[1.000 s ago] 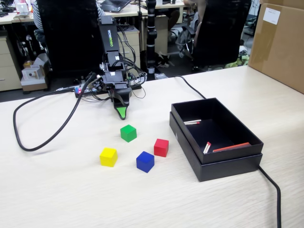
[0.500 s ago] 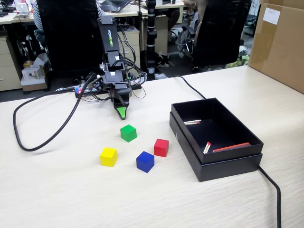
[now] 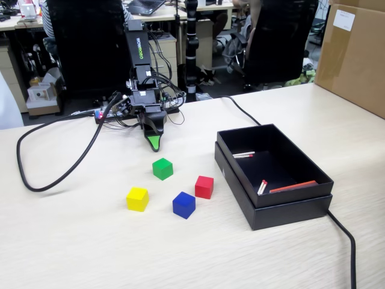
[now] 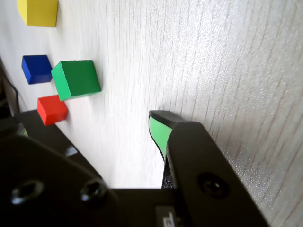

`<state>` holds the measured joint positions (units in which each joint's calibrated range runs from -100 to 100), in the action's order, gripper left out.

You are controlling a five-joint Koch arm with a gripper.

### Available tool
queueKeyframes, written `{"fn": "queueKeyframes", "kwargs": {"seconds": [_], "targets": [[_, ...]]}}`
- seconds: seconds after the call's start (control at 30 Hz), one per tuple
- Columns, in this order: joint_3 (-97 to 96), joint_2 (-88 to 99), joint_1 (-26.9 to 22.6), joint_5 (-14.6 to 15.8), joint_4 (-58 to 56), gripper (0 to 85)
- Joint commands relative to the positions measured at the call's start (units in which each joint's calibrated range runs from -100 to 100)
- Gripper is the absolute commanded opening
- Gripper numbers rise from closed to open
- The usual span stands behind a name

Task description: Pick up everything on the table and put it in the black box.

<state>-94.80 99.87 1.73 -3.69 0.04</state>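
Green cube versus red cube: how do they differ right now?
The small green cube lies nearest the gripper; the small red cube lies nearest the shallow black box. In the fixed view, green sits farther back, red closer to the camera. Both look equal in size, resting on the table, outside the box.

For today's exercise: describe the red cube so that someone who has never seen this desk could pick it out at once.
In the fixed view, find the black box on the right of the table. Four small cubes sit on the bare wood to its left. The red cube is the one closest to the box's near-left wall, with the blue cube just in front of it, the green cube behind.
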Motion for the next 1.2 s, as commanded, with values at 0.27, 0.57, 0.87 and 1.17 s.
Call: {"fn": "queueKeyframes", "kwargs": {"seconds": [0.27,0.57,0.87,1.17], "targets": [[7.1,0.0,0.4,0.0,-10.1,47.3],[37.0,-16.6,1.1,0.4,-33.3,47.1],[66.6,-44.2,1.5,-2.1,-54.3,44.4],[77.7,-62.4,1.4,-3.1,-56.6,44.5]]}}
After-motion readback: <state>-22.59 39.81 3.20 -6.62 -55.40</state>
